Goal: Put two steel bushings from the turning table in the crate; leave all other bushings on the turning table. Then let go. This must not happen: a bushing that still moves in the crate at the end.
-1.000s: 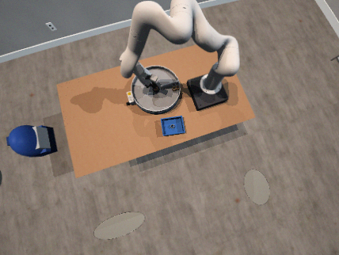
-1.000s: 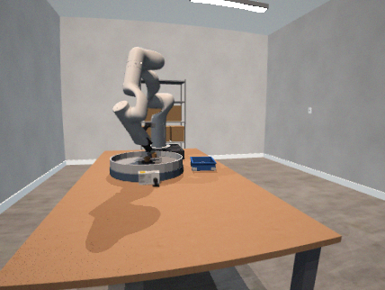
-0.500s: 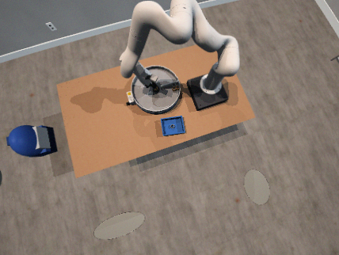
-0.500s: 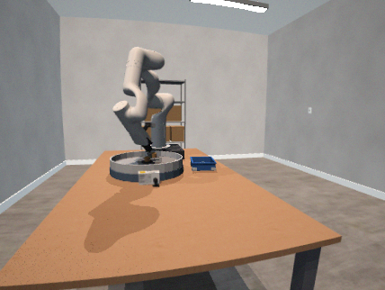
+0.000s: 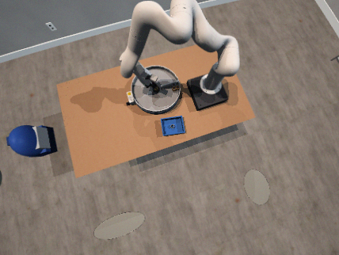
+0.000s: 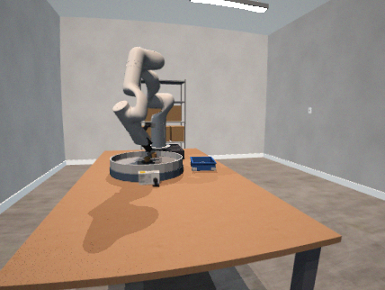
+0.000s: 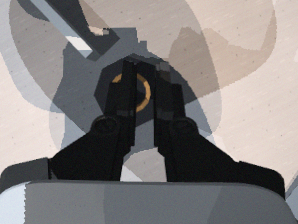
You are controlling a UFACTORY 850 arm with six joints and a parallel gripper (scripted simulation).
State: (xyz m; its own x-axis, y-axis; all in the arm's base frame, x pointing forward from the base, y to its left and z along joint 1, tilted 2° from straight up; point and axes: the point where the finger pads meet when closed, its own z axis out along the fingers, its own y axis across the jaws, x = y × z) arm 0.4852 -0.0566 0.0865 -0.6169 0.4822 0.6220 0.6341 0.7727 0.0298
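Nearly shut at the gripper (image 7: 144,70): only a narrow slit between the two black fingers, and nothing clamped in it. Just behind the fingertips, visible through the slit and past the left finger, a brass-coloured bushing (image 7: 143,92) lying on the grey disc of the turning table (image 5: 155,112). Impossible to tell whether the tips touch that ring.

Reaching over the turning table from above with the white arm (image 5: 178,24): up from the black base plate (image 5: 198,104), arched high in two bends, then down at a slant, wrist tilted, fingertips low near the disc's middle. Seen from the side, pincer inside the table's raised wall (image 6: 135,173).

Beside the fingers on the disc, another small brownish bushing (image 5: 174,85).

On the wooden table (image 5: 99,131), the blue crate (image 5: 162,127) just in front of the turning table, apart from it, with one small greyish bushing (image 5: 173,126) lying inside.
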